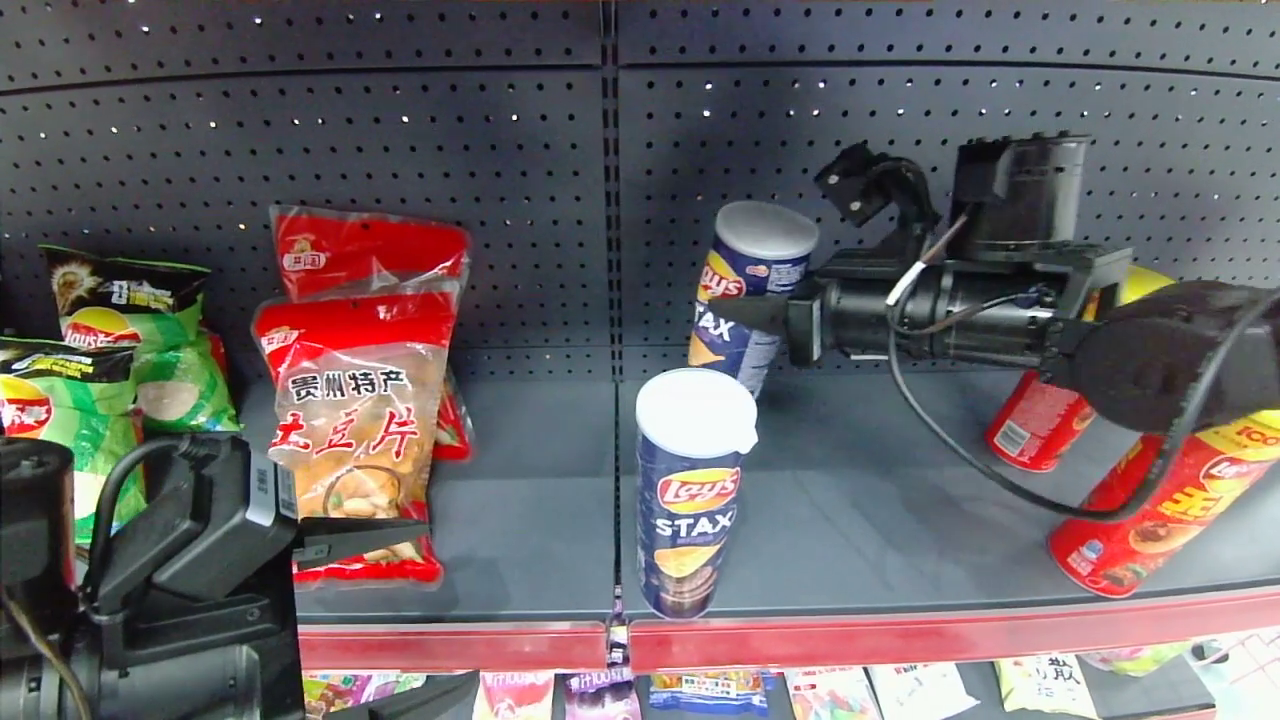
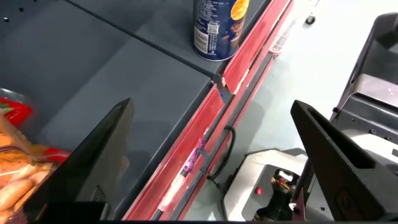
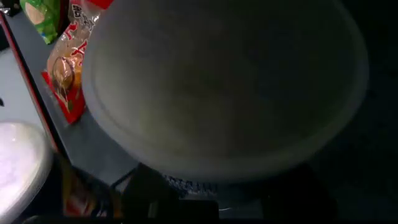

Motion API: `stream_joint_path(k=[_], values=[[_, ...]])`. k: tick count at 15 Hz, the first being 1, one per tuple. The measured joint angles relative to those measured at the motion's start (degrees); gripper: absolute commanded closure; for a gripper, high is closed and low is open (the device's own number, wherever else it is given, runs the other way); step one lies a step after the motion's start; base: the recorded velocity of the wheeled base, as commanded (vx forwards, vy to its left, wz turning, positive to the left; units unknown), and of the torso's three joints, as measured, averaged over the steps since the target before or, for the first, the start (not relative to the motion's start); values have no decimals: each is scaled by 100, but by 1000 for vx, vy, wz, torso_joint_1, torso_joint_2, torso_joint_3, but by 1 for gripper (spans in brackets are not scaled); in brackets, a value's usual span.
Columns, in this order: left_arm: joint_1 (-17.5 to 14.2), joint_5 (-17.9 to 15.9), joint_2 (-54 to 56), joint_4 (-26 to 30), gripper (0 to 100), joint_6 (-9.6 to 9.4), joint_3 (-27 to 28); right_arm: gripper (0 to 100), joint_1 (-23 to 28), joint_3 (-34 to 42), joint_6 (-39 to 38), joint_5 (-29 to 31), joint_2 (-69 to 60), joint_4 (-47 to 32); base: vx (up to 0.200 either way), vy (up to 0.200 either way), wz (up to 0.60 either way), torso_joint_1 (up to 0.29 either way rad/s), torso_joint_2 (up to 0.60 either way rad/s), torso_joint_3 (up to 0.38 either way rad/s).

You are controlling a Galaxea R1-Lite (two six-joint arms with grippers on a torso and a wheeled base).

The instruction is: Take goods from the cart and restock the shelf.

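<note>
Right gripper (image 1: 748,316) around can (image 1: 735,275) (pale lid (image 3: 224,87))

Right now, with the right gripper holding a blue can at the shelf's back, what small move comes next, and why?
Probably straighten and lower it onto the shelf before releasing: the right gripper grips the held can, which leans behind the front can, its base hidden.

Head view faces shelf (image 1: 900,520); all three views share front can (image 1: 692,495)
</note>
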State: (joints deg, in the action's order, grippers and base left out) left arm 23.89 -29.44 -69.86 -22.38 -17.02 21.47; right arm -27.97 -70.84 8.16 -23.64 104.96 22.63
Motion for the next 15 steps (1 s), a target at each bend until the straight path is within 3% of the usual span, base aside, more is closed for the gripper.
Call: stream_joint_path(k=[15], values=[[2,11,101,0,0,101,-13,100,-218,-291,218,29,866,55,0,0,0,0,0,0]])
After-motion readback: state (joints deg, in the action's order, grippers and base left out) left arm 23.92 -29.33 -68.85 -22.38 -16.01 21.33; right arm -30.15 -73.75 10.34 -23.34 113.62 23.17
